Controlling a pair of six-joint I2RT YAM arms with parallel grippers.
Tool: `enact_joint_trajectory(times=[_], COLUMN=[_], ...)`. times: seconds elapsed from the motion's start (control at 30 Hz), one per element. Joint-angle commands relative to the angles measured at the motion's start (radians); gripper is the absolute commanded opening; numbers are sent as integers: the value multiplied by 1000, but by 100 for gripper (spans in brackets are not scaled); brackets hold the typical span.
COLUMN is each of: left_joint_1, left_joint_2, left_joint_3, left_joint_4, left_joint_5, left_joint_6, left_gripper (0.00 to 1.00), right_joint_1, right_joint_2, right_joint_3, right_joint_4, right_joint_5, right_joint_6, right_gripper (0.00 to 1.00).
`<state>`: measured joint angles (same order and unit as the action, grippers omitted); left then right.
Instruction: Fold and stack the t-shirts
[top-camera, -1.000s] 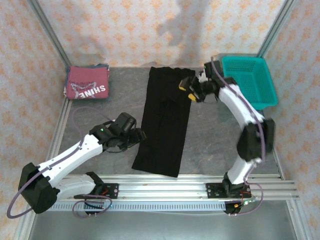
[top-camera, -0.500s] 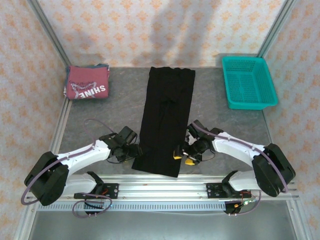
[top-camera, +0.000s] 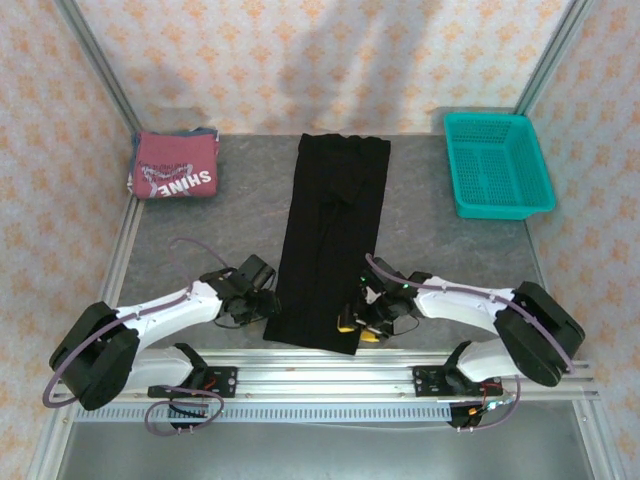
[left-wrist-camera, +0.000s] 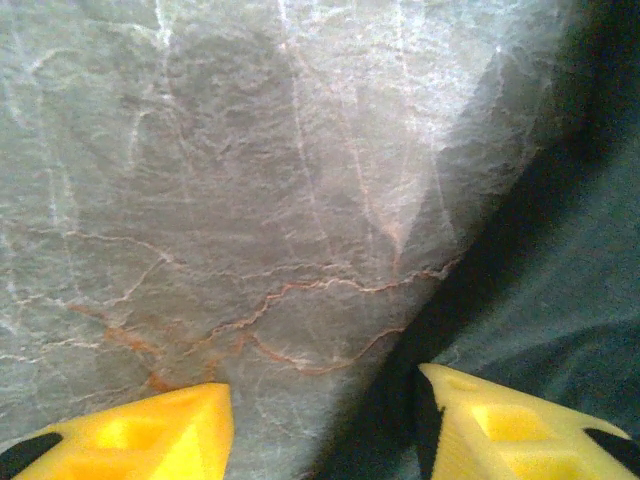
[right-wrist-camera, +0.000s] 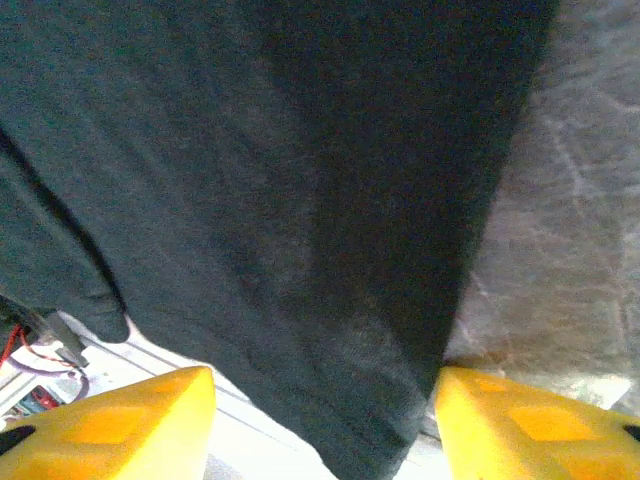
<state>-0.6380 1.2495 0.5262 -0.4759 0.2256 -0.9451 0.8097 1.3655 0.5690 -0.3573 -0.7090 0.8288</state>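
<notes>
- At the table's near edge, both grippers sit low at the black t-shirt's bottom hem, one on each corner.
- Black t-shirt lies flat as a long narrow strip, running from the back of the table to the front, roughly centred.
- Left gripper is at the shirt's near-left corner. In the wrist view its jaws stand apart, nothing pinched.
- Left wrist view: one yellow finger over bare grey stone-look tabletop, the other over the shirt's edge.
- Right gripper is on the near-right corner. Its jaws are spread wide and straddle the cloth, which lies slack between them, not clamped.
- Right wrist view: hem corner hangs over the table's front edge, with light rail below and tabletop on the right.
- Dark red t-shirt with white "SHINE" lettering is folded at the back-left corner, well apart from both arms.
- Teal mesh basket stands at the back right.
</notes>
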Motion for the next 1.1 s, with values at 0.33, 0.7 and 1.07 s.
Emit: enact_joint_trajectory(times=[0.33,0.7,1.07], left_joint_1=[-109,-107,67], left_joint_2=[112,20,17], left_joint_3=[79,132,384], left_joint_4=[256,140,-43], left_joint_5=[110,101,96], left_joint_6=[-34,-17,80], left_gripper=[0,0,0], right_joint_1=[11,-12,-240], right_joint_2=[48,-70,-118], right_joint_3=[69,123,282], right_joint_4=[-52,-182,-287], right_joint_5=[111,140,146], right_joint_6=[-2,-5,-81], right_gripper=[0,0,0])
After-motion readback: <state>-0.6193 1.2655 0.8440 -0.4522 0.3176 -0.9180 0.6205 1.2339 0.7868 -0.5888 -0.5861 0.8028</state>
